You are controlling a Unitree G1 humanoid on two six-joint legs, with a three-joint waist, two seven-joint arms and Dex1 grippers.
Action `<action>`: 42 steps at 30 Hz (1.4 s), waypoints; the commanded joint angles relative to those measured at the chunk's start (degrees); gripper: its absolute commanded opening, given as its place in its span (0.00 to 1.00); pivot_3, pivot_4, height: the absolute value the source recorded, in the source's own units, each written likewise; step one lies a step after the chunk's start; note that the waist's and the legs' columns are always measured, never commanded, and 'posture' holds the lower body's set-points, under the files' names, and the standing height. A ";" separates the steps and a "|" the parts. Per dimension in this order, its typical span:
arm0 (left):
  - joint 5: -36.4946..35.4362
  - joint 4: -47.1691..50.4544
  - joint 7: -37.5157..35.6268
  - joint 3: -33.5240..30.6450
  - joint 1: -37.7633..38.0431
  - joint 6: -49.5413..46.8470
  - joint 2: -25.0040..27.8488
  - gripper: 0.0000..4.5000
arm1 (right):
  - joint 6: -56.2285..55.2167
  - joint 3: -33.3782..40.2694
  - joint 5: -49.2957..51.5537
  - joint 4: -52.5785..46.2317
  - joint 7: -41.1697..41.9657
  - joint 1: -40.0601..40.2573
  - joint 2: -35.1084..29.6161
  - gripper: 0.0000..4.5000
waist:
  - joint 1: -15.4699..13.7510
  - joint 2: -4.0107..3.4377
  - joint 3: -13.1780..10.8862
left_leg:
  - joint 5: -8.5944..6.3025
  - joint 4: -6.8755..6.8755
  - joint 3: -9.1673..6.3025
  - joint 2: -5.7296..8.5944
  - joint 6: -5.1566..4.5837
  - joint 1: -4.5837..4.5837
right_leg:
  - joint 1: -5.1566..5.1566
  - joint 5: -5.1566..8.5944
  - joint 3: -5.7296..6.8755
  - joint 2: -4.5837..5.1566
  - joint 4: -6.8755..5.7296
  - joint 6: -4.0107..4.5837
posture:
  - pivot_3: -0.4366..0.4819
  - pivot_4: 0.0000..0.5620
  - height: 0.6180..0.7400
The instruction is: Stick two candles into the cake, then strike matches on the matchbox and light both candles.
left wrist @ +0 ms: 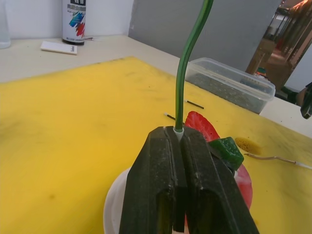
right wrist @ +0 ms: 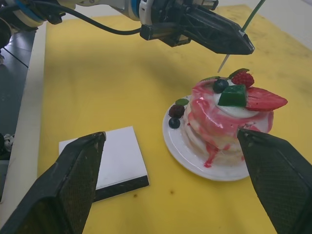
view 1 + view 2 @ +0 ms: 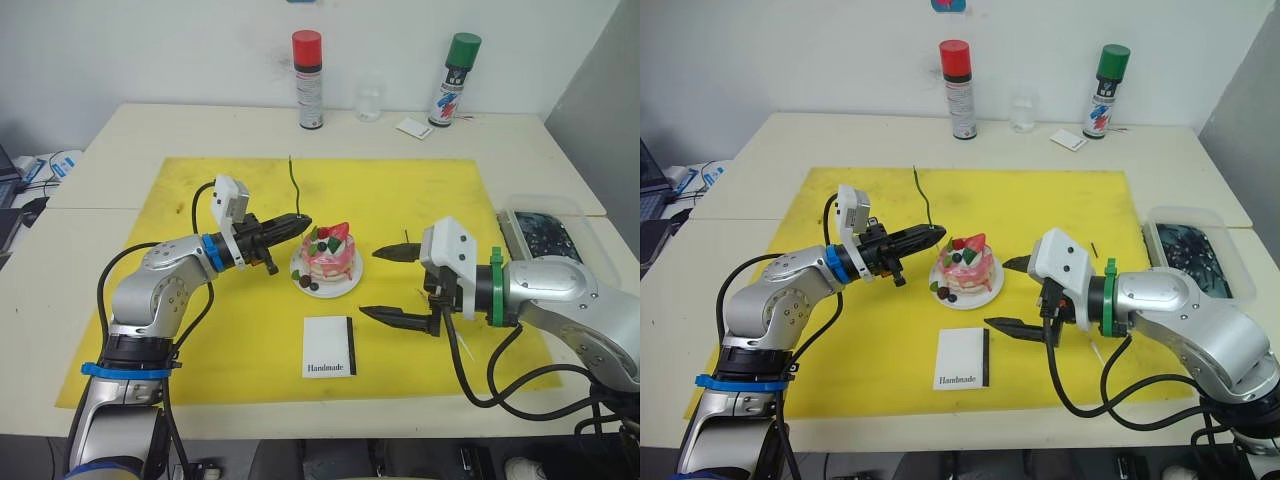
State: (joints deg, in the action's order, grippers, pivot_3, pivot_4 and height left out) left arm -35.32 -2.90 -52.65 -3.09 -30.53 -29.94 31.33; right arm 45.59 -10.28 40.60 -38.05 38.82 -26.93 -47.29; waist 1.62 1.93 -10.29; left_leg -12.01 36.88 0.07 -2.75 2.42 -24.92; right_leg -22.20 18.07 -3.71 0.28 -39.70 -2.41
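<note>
Above the cake [image 3: 328,262], left pincer [image 3: 303,222] clamped on green candle [image 3: 293,187]; right pincer [image 3: 385,284] wide, empty.

A yellow mat [image 3: 200,330] is spread on the tabletop [image 3: 100,160], with a red-capped spray can [image 3: 308,80], a green-capped spray can [image 3: 455,80] and a clear plastic container [image 3: 545,232] placed around it.

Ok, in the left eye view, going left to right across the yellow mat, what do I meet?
Left gripper holding the green candle → cake on its white plate → right gripper, jaws open. The matchbox lies nearer, below the cake.
</note>
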 commanded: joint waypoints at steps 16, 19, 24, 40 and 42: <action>2.39 0.56 -0.82 -0.37 -0.41 2.04 -1.07 0.00 | 2.41 3.04 0.30 -2.49 -0.20 -1.17 1.36 1.00 | 0.01 0.00 0.00 | 0.00 0.06 0.01 0.01 0.00 0.04 | 0.00 0.00 0.00 -0.01 -0.17 0.00 | 0.48 0.27 1.00; 3.30 0.33 -1.56 -0.31 0.15 2.76 -1.01 0.00 | 2.67 3.18 0.30 -2.44 -0.20 -1.31 1.58 1.00 | 0.01 0.00 0.00 | 0.00 0.06 0.01 0.01 0.00 0.04 | 0.00 0.00 0.01 -0.01 -0.18 0.00 | 0.48 0.27 1.00; 4.67 0.57 -2.16 0.31 2.08 4.38 -1.60 0.00 | 3.08 3.52 0.43 -2.65 -0.19 -1.25 1.88 1.00 | 0.02 0.00 0.00 | 0.00 0.06 0.01 0.01 0.00 0.04 | 0.00 0.00 0.00 -0.01 -0.17 0.00 | 0.48 0.27 1.00; 6.30 -0.75 -0.39 -0.57 2.13 8.80 -5.49 0.00 | 3.47 4.63 0.57 -3.15 -0.28 -0.15 2.55 1.00 | 0.01 0.01 0.01 | 0.00 0.08 0.02 0.02 0.00 0.06 | 0.02 0.00 0.02 -0.01 -0.21 0.00 | 0.48 0.27 1.00; 7.51 -1.38 -1.39 0.15 3.14 10.49 -5.09 0.00 | 3.47 4.67 0.56 -3.21 -0.38 -0.06 2.68 1.00 | 0.02 0.01 0.01 | 0.00 0.08 0.02 0.02 0.00 0.06 | 0.02 0.00 0.01 -0.01 -0.21 0.00 | 0.48 0.27 1.00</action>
State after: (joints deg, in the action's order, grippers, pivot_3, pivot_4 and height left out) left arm -28.52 -4.86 -53.35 -2.74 -27.56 -21.22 25.91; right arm 49.41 -7.85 40.76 -39.11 38.59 -26.80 -44.74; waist 1.63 1.94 -10.29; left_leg -12.01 36.96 0.09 -2.74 2.42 -24.85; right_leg -22.18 18.07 -3.70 0.27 -39.91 -2.41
